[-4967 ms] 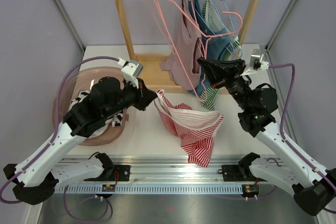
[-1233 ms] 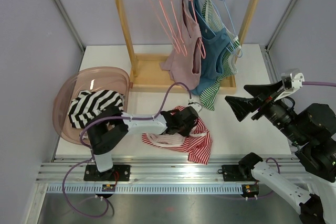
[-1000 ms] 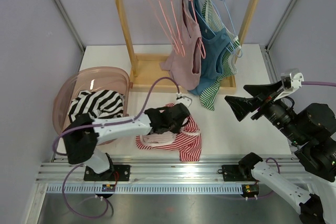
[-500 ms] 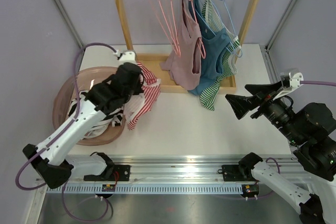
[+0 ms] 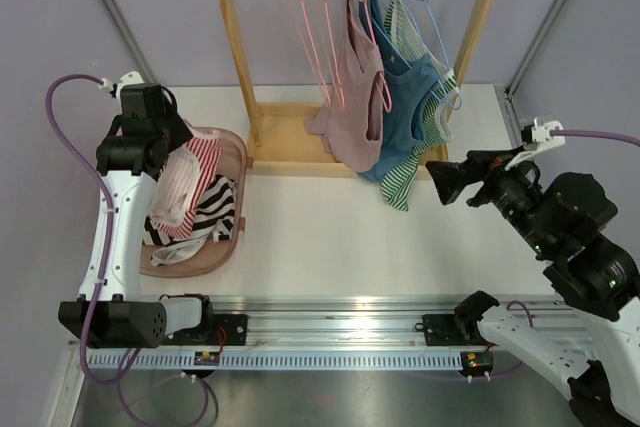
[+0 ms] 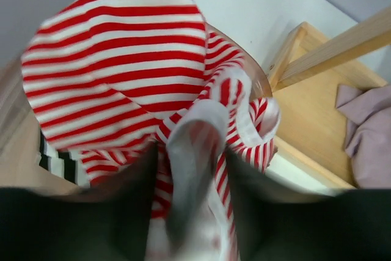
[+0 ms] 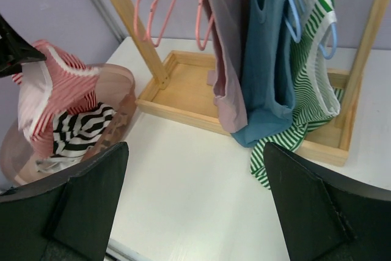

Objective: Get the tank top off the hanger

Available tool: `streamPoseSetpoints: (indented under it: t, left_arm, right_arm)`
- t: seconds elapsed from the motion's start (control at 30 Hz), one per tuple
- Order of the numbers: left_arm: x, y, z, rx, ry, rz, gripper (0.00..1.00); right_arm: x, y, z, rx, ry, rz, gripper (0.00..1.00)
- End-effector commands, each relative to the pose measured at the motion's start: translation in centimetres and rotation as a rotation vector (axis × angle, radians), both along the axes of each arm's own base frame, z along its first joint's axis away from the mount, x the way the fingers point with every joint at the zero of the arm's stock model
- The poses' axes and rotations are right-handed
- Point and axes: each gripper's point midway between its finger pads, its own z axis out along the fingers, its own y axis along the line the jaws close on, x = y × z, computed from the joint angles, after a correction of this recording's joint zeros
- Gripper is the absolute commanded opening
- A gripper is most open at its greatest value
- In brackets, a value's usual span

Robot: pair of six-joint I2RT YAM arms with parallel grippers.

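Red-striped tank top [image 6: 110, 59] hangs from left tool [image 6: 189, 221] over basket [image 5: 190, 262] (grip unclear, blurred); right tool [image 5: 445, 180] spread wide.

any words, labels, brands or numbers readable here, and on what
None readable. The red-and-white striped tank top, light wooden clothes rack and pink plastic basin show no print.
The small tags on the metal rail are too small to read.
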Motion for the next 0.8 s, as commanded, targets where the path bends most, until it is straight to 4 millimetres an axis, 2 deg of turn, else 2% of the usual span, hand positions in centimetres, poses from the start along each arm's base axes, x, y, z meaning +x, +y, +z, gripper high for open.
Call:
streamPoseSetpoints:
  t: [0.0, 0.03, 0.07, 0.13, 0.2, 0.23, 0.27, 0.3, 0.33, 0.37, 0.4, 0.43, 0.47, 0.5, 0.53, 0.57, 0.6, 0.63, 0.67, 0.7, 0.73, 0.77]
  left_arm:
    - [0.8, -0.3, 0.4, -0.050, -0.030, -0.038, 0.73]
    - [0.8, -0.2, 0.1, -0.052, -0.027, -0.036, 0.95]
    - [0.7, -0.2, 0.1, -0.054, -0.026, -0.037, 0.99]
    - [0.5, -0.4, 0.3, -0.055, -0.028, -0.046, 0.99]
    - [0.3, -1.0, 0.6, -0.066, -0.033, -0.081, 0.99]
    - [0.1, -1.4, 0.9, -0.063, -0.046, -0.114, 0.99]
    - [0.0, -2.7, 0.9, -0.090, -0.051, -0.178, 0.99]
    - [-0.1, -3.3, 1.0, -0.095, -0.054, -0.213, 0.99]
    - [-0.4, -3.9, 1.3, -0.090, -0.061, -0.249, 0.99]
    - [-0.7, -6.1, 1.0, -0.091, -0.055, -0.327, 0.99]
    - [-1.0, -7.1, 1.1, -0.077, -0.060, -0.361, 0.99]
    - [-1.4, -8.1, 1.2, -0.064, -0.061, -0.388, 0.99]
    - [-1.9, -10.2, 1.2, -0.040, -0.059, -0.446, 0.99]
    - [-2.2, -11.1, 1.1, -0.029, -0.054, -0.470, 0.99]
    - [-2.7, -12.0, 0.8, -0.024, -0.042, -0.489, 0.99]
    - [-3.6, -13.8, 1.0, -0.026, -0.049, -0.551, 0.99]
    - [-4.1, -14.7, 0.5, -0.026, -0.041, -0.584, 0.99]
    - [-4.6, -15.4, 0.5, -0.031, -0.049, -0.611, 0.99]
    - [-5.4, -16.8, 0.4, -0.035, -0.052, -0.662, 0.99]
    - [-6.3, -17.2, -0.1, -0.042, -0.055, -0.688, 0.99]
    - [-6.8, -17.7, 0.0, -0.048, -0.068, -0.708, 0.99]
    - [-7.5, -18.7, -0.3, -0.054, -0.067, -0.746, 0.99]
  right_arm:
    - [2.3, -1.2, 0.5, 0.002, 0.027, -0.140, 1.00]
    - [2.7, -1.4, 0.5, -0.001, 0.033, -0.163, 1.00]
    - [3.6, -1.5, 0.4, -0.014, 0.046, -0.198, 1.00]
    - [4.4, -1.4, 0.7, -0.028, 0.049, -0.218, 0.99]
    - [5.9, -0.8, 0.1, -0.061, 0.082, -0.238, 1.00]
    - [6.2, -0.6, 0.8, -0.063, 0.076, -0.236, 1.00]
    - [7.4, 0.2, 0.0, -0.093, 0.108, -0.237, 0.99]
    - [7.9, 0.5, 0.1, -0.103, 0.113, -0.233, 1.00]
    - [8.2, 0.8, 1.0, -0.101, 0.099, -0.229, 1.00]
    - [9.2, 1.6, 0.8, -0.112, 0.110, -0.223, 0.99]
    - [9.7, 1.9, 1.0, -0.118, 0.107, -0.220, 0.98]
    - [9.9, 2.0, 2.4, -0.113, 0.081, -0.221, 0.97]
    - [11.1, 2.6, 2.0, -0.138, 0.094, -0.224, 0.95]
    - [11.7, 2.8, 2.3, -0.145, 0.091, -0.229, 0.94]
    - [12.0, 2.8, 3.8, -0.145, 0.060, -0.232, 0.90]
    - [13.2, 3.7, 3.1, -0.172, 0.077, -0.218, 0.88]
    - [13.8, 4.0, 3.5, -0.179, 0.073, -0.215, 0.87]
    - [14.1, 3.9, 5.0, -0.174, 0.046, -0.220, 0.81]
    - [15.3, 4.8, 4.1, -0.202, 0.069, -0.206, 0.79]
    - [15.9, 5.1, 4.4, -0.211, 0.064, -0.202, 0.78]
    - [16.3, 4.9, 6.3, -0.195, 0.028, -0.207, 0.77]
    - [17.7, 6.0, 5.3, -0.221, 0.056, -0.185, 0.77]
